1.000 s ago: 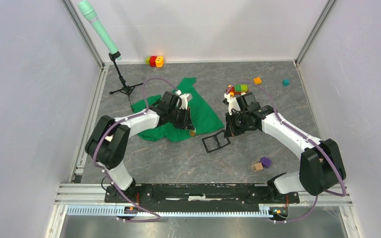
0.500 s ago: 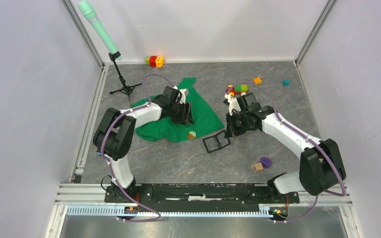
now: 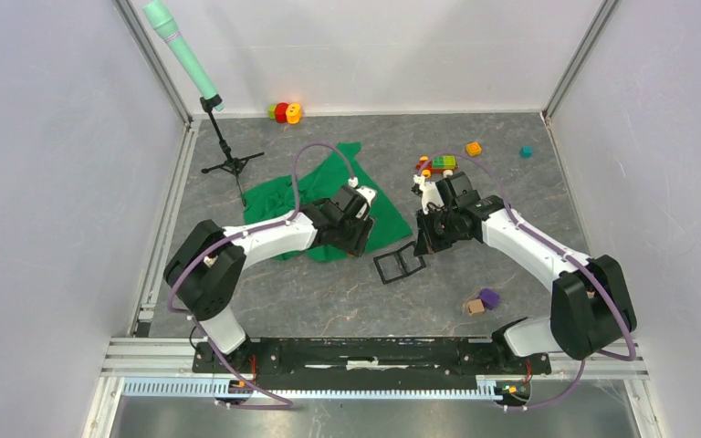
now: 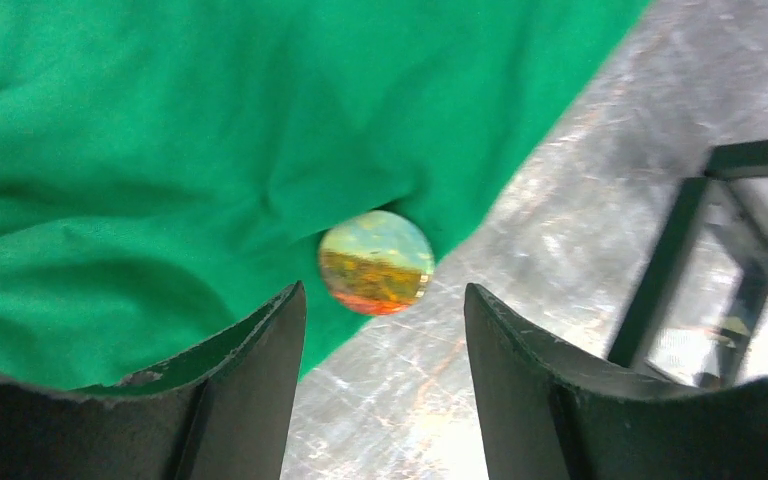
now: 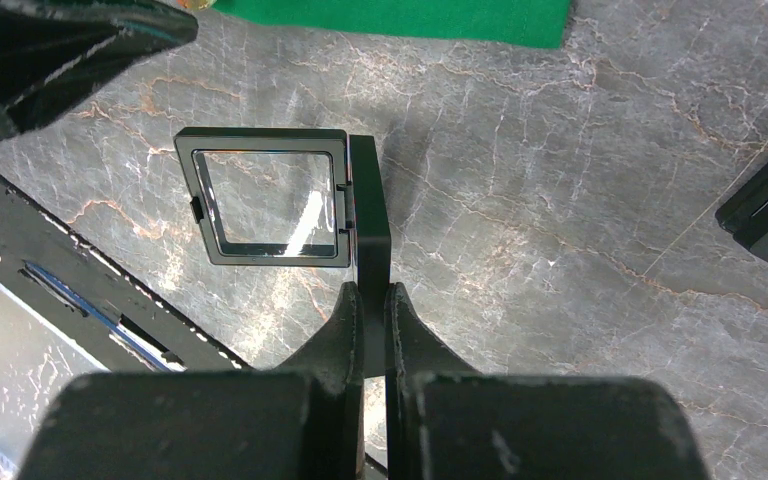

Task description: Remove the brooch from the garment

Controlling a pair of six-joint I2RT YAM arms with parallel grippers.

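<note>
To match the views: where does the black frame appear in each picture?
Top external: frame just below centre.
Left wrist: at the right edge.
Right wrist: left of centre.
Shared landmark: the green cloth, in all three.

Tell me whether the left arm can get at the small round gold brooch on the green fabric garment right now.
Probably yes. The left arm has its jaws open, framing the brooch, which sits at the edge of the garment; nothing lies between them.
</note>
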